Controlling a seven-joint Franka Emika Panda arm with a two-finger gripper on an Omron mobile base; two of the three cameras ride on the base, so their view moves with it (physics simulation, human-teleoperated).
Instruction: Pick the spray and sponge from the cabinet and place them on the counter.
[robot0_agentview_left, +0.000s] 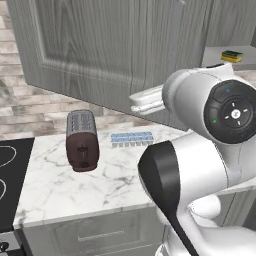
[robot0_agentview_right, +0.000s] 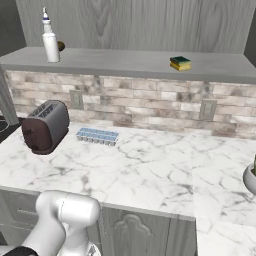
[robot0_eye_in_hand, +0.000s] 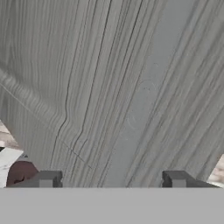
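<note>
Pincer: I read the pincer (robot0_eye_in_hand: 112, 180) as released, its two dark tips standing wide apart with nothing between them, facing the grey wood-grain door (robot0_eye_in_hand: 109, 87) of the cabinet (robot0_agentview_left: 100, 45) at close range.
Spray: the spray bottle (robot0_agentview_right: 50, 42) stood upright on the cabinet's inner shelf (robot0_agentview_right: 125, 62), near its left end, long axis vertical, nozzle at the top.
Sponge: the sponge (robot0_agentview_right: 180, 63) lay flat on the same shelf, towards its right end, well apart from the spray; I also saw it in the left base view (robot0_agentview_left: 231, 56), past the door's edge.
Worktop: the marble worktop (robot0_agentview_right: 150, 170) carried a toaster (robot0_agentview_right: 45, 127) near its left edge and a pale blue ice-cube tray (robot0_agentview_right: 97, 136) just beside it, towards the back wall.
Key relation: I judged both items to lie beyond the open door that the pincer faced, so the hand would have to come round the door's edge to reach the shelf.
Progress: neither item was yet on the worktop.
</note>
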